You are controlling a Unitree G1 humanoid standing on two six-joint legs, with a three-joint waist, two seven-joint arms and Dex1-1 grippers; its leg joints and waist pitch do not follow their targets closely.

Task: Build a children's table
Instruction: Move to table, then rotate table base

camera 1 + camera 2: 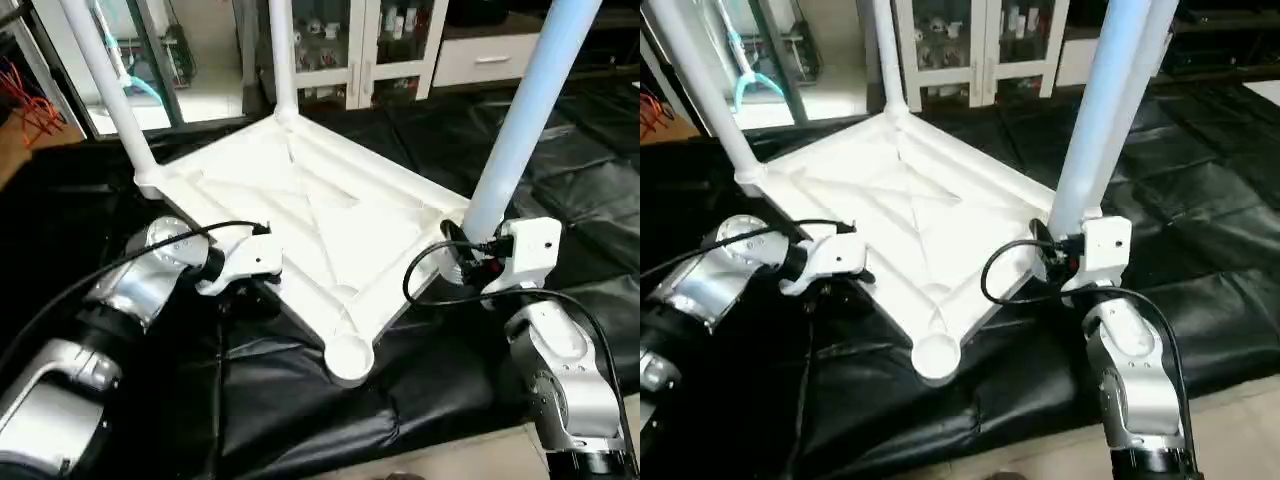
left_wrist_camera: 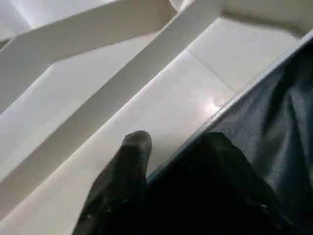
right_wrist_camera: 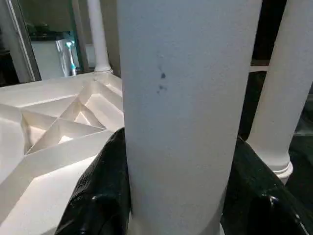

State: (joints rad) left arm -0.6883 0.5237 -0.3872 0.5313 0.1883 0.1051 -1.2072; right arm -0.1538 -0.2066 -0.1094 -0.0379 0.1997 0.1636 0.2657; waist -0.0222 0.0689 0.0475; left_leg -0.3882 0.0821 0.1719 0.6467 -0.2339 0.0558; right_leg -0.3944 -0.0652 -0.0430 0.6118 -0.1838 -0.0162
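Right gripper (image 1: pixel 468 262) we're clamping on a leg (image 1: pixel 525 115); left gripper (image 2: pixel 161 161) seemingly straddling tabletop (image 1: pixel 310 215) edge, grip unclear.

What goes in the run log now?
right gripper: shut on leg | left gripper: at tabletop edge | near socket: empty

A crinkled black sheet (image 1: pixel 300 400) covers the floor in the foreground, and a strip of pale bare floor (image 1: pixel 470 462) shows at its near edge. Behind stands a white cabinet with 2 glass doors (image 1: pixel 350 50) holding small items on shelves, with a white drawer unit (image 1: pixel 485 58) beside it. Farther left a glass panel in a dark frame (image 1: pixel 140 60) looks onto a brighter space, and orange cables (image 1: pixel 30 105) lie at the far left edge.
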